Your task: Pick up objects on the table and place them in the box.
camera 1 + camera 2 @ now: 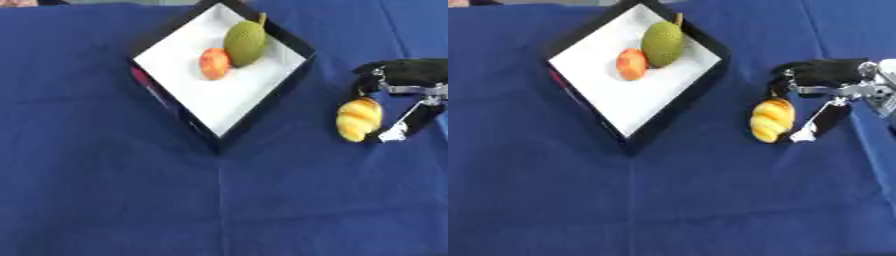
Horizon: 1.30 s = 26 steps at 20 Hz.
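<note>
Bread [358, 119], a yellow striped roll, sat to the right of the box [278, 33], clear of its near-right wall, on the blue cloth [105, 190]. I had the right hand [826, 90] over it, fingers [822, 122] and thumb curled round the roll's right side and top. Inside the box, on its white floor, a green spiky fruit [246, 42] lay touching a red-orange fruit [214, 63] toward the far corner.

No readable text — no labels, no numbers
</note>
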### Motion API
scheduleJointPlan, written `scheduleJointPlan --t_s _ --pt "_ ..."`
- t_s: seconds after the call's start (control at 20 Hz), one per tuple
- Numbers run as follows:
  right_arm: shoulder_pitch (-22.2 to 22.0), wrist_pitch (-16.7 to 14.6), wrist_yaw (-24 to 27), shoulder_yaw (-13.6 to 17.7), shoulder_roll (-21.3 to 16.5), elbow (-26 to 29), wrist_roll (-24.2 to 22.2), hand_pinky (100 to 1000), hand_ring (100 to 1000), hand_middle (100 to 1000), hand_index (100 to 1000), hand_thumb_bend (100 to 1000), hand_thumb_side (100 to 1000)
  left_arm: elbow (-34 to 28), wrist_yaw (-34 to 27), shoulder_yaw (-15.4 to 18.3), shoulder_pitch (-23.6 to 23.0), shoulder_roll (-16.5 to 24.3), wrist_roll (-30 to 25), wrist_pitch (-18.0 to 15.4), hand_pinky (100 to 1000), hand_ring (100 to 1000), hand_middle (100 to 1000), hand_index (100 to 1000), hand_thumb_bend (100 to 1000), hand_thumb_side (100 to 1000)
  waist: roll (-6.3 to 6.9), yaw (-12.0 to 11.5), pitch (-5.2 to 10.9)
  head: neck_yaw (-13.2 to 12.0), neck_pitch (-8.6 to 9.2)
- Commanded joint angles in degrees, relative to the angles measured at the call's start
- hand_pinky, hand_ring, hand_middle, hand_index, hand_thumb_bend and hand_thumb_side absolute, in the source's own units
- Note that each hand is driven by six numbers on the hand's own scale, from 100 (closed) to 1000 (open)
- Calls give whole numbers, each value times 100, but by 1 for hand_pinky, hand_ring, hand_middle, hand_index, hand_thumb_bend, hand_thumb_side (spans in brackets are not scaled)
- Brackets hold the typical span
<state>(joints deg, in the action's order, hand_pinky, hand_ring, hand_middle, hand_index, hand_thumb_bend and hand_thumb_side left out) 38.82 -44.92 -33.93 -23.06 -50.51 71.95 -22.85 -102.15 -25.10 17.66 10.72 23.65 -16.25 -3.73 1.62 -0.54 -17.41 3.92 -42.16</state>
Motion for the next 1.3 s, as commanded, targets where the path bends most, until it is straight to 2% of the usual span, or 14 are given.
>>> scheduleJointPlan --t_s 0.05,0.2,0.25,0.3,0.5,0.75,1.0,1.2,1.3 --pt "50 -705 94 25 -274 111 -640 960 731 540 686 391 541 -61 33 74 16 107 -28 -4 703 719 695 776 100 668 1 1 63 -13 17" --pt "63 -705 237 58 -317 188 -582 947 703 502 643 352 540 -59 37 80 10 117 -31 0 704 719 701 774 100 666 -10 5 89 -9 38" --pt "73 -705 295 82 -319 195 -531 938 684 491 627 293 567 -59 32 81 8 118 -31 -1 704 719 700 772 100 664 -13 6 99 -6 43" --pt "78 -705 351 101 -324 202 -479 936 675 486 622 298 526 -60 28 81 5 118 -34 0 704 718 699 770 100 665 -14 6 106 -4 47" --pt "90 -705 641 193 -367 302 -291 900 612 448 578 174 476 -62 18 91 -11 118 -43 3 704 718 699 768 100 664 -23 9 129 -13 54" --pt "146 -700 1049 287 -460 566 -194 879 575 419 552 104 417 -59 12 97 -19 125 -50 3 705 718 697 767 100 663 -25 4 134 -15 28" --pt "345 -622 1712 501 -500 959 -259 871 573 417 553 100 364 -55 -2 102 -26 129 -61 -6 705 718 697 767 100 662 -20 13 144 -21 12" --pt "833 -460 2410 608 -366 1245 -457 849 578 421 557 100 348 -54 -19 94 -34 128 -71 -9 706 718 697 767 100 661 -12 4 184 -20 22" --pt "1144 -341 2678 608 -165 1277 -592 841 579 422 558 108 339 -48 -22 90 -48 128 -79 -7 706 718 697 767 100 660 -13 -1 208 -8 23"
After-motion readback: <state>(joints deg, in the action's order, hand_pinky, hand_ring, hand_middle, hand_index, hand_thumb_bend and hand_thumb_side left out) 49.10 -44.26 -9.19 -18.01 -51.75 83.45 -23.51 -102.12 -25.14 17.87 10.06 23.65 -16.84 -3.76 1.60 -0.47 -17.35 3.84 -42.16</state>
